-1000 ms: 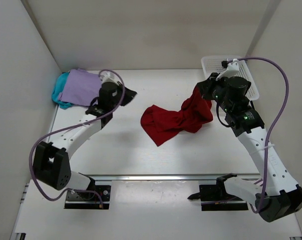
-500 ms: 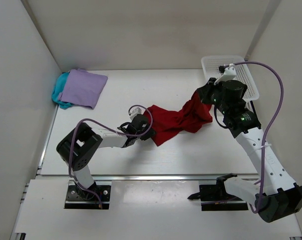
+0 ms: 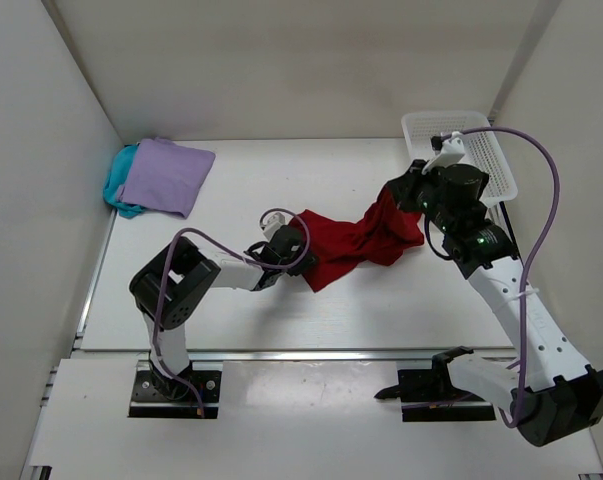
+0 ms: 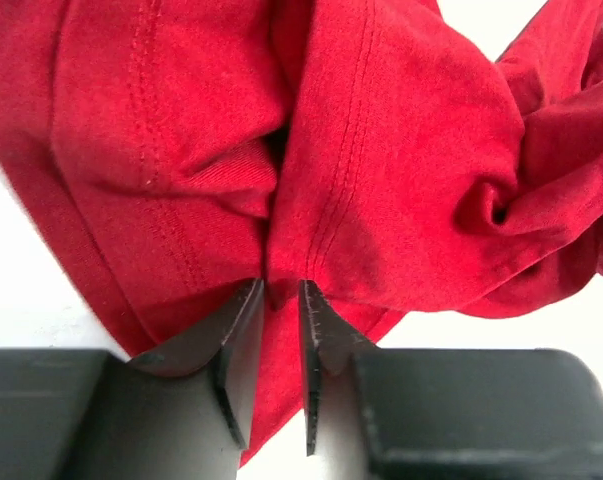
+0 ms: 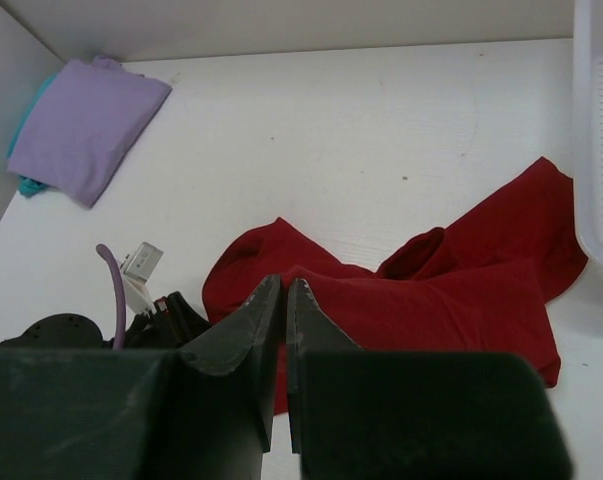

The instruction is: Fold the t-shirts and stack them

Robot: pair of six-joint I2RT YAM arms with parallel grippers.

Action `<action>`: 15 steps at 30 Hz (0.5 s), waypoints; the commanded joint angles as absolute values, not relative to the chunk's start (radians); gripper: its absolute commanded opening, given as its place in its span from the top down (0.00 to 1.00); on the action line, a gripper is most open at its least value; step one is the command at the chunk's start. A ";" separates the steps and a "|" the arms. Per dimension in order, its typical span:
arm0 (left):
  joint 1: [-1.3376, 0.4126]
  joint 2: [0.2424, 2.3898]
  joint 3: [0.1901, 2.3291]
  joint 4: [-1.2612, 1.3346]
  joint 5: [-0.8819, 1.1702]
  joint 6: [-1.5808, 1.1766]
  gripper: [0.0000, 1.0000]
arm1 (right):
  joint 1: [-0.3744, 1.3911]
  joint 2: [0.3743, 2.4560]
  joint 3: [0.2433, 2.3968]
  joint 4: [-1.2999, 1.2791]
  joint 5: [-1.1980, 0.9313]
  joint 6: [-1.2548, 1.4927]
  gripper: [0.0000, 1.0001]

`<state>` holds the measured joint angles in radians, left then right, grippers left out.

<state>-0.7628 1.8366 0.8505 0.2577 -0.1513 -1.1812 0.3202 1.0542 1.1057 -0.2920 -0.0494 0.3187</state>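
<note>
Brought left claw off the folded pile to the red t-shirt lying crumpled on the worktop
Parted its jaws slightly at the near edge; kept right claw pressed together above; judged ready to spread the last unfolded shirt

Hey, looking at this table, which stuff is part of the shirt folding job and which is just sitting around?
Part of the job: red t-shirt, crumpled mid-table; lavender t-shirt, folded at far left; teal t-shirt under it.
Just lying about: white mesh basket at far right.
</note>
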 commanded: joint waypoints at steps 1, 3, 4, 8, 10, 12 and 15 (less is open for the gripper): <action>-0.772 1.847 0.880 0.267 -0.183 -1.198 0.67 | 0.354 1.028 1.077 -0.226 -0.049 0.331 1.00; -0.778 1.867 0.912 0.242 -0.189 -1.190 0.66 | 0.374 1.034 1.078 -0.226 -0.040 0.330 1.00; -0.782 1.870 0.919 0.220 -0.189 -1.189 0.67 | 0.373 1.037 1.077 -0.222 -0.044 0.330 1.00; -0.782 1.888 0.922 0.225 -0.196 -1.193 0.75 | 0.367 1.016 1.069 -0.215 -0.052 0.339 1.00; -0.785 1.907 0.942 0.197 -0.201 -1.183 0.79 | 0.357 1.005 1.066 -0.213 -0.058 0.339 1.00; -0.782 1.914 0.948 0.190 -0.202 -1.183 0.86 | 0.347 0.996 1.055 -0.207 -0.067 0.342 1.00; -0.775 1.916 0.956 0.189 -0.190 -1.186 1.00 | 0.359 0.988 1.052 -0.210 -0.061 0.342 1.00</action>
<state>-0.7761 1.9076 0.9363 0.2367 -0.1768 -1.1873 0.3573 1.0164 1.0557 -0.2710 -0.0605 0.3367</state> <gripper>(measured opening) 0.036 0.033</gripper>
